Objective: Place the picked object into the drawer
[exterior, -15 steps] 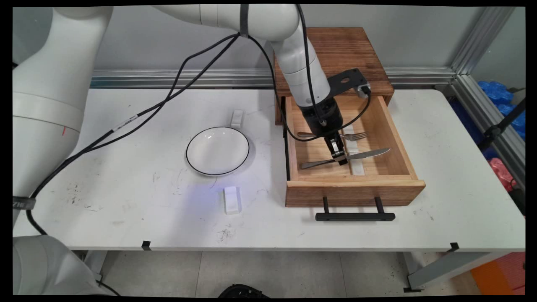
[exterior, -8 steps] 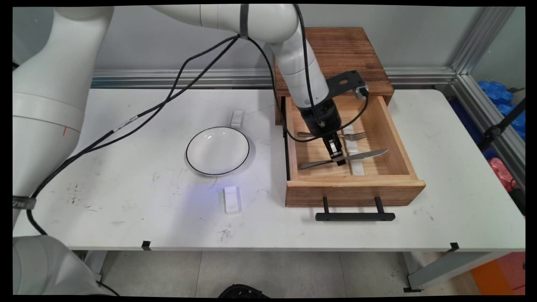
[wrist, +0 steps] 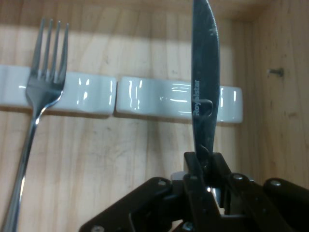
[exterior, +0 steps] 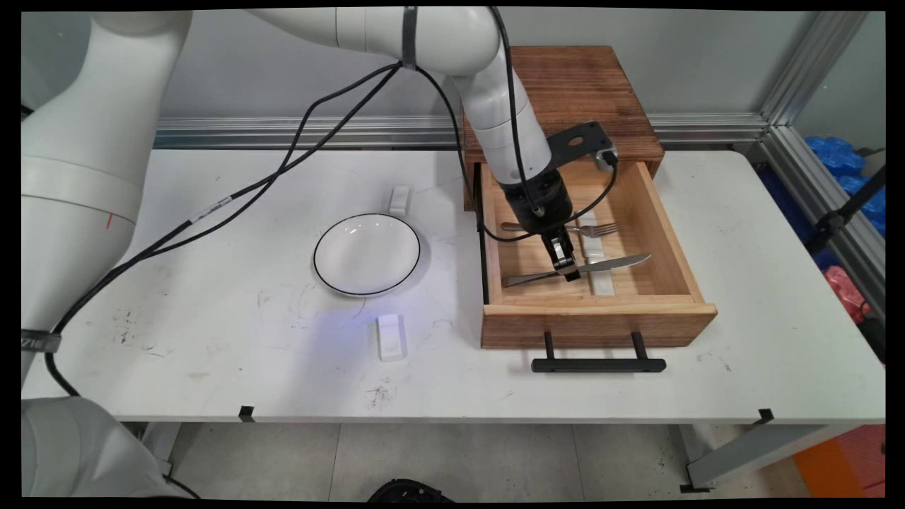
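On the bench (exterior: 212, 339) sits a white bowl (exterior: 367, 253), two small white rests near it. Right of it, inside the open wooden drawer (exterior: 601, 311), the fork (exterior: 594, 229) is partly hidden behind the arm. The hand (exterior: 565, 268) is clamped on the knife (exterior: 608, 264), apparently lifted slightly.

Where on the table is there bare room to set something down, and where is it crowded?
Bare: table right of the drawer, and left of the plate. Crowded: inside the drawer, where the tool grips the knife beside the fork and white rests.
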### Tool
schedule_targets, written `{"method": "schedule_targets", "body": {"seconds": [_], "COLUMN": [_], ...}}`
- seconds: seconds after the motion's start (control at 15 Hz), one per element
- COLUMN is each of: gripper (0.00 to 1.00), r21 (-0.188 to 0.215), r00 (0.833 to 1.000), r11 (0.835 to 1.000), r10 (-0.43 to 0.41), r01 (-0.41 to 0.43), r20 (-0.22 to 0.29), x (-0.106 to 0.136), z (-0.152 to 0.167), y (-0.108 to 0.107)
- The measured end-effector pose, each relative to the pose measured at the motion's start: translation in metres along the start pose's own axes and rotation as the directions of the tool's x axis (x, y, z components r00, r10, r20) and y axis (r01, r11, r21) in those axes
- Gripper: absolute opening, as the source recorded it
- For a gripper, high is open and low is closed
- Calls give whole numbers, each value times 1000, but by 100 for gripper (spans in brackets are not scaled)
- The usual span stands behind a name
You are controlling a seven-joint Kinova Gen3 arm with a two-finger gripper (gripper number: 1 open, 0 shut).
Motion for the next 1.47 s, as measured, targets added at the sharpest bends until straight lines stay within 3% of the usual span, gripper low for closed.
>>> {"method": "schedule_targets", "body": {"seconds": [1.47], "gripper": [0], "r21": [-12], "r00": [999], "r11": [999], "r10": [38], "r01": [-38], "r20": [-27], "x": [-1], "z": [7], "y": [-6]}}
